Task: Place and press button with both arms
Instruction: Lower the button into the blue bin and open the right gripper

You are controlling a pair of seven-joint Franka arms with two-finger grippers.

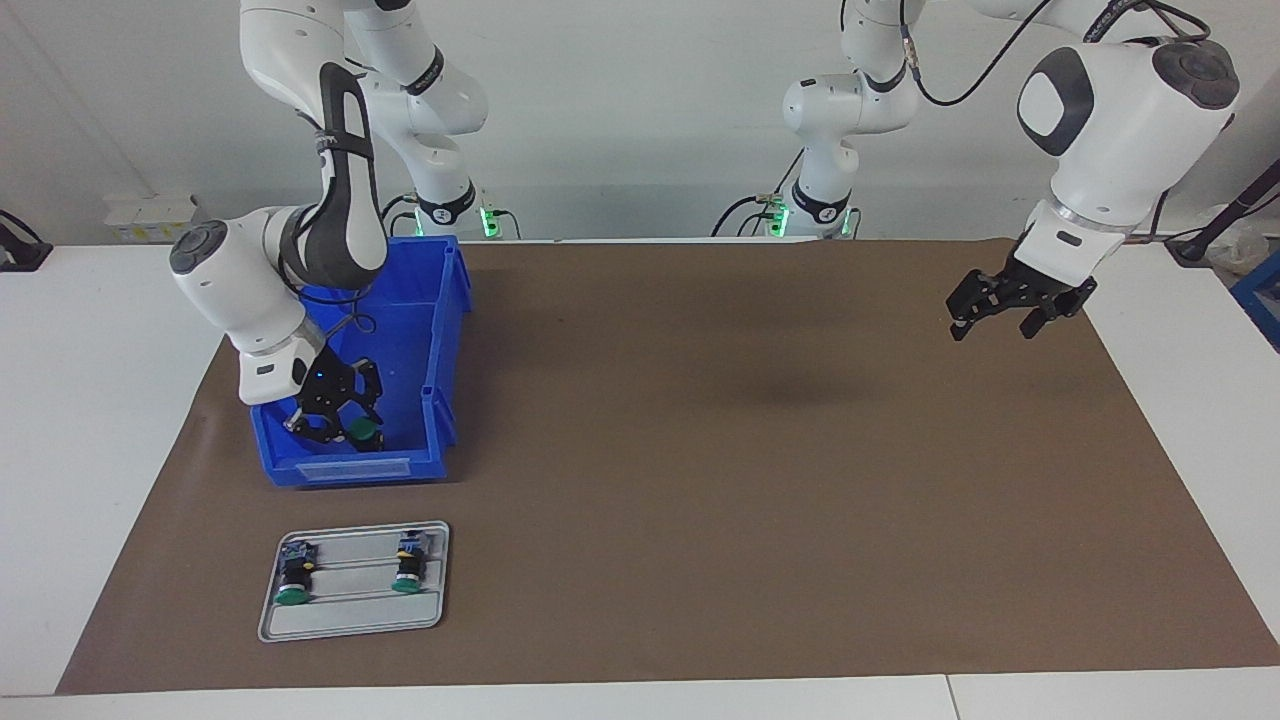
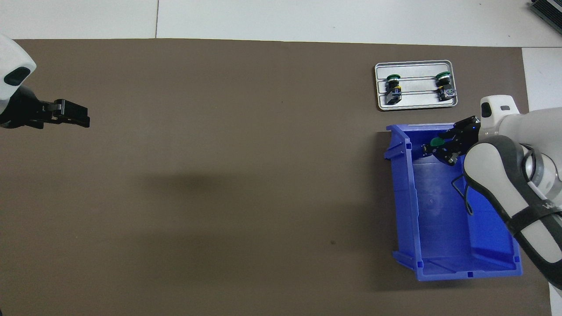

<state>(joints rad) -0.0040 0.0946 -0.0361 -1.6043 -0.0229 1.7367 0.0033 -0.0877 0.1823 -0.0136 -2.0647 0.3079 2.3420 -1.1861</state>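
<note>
Inside the blue bin point(image 1: 440, 330), right end effector point(image 1: 335, 415) is releasing the button point(image 1: 362, 430), jaws opening; left end effector point(image 1: 1000, 310) is waiting wide over the desk point(image 1: 700, 450).

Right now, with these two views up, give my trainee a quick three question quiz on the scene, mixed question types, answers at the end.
1. True or false: the flat grey slotted tray holds three green-capped push-buttons.
2. Which gripper is down inside the blue plastic bin? A) left B) right
3. Fill in: the left gripper hangs over the bare brown ____.

Key:
1. False: two, one and another.
2. B, the right gripper, at a third green-capped button.
3. Mat.
</note>
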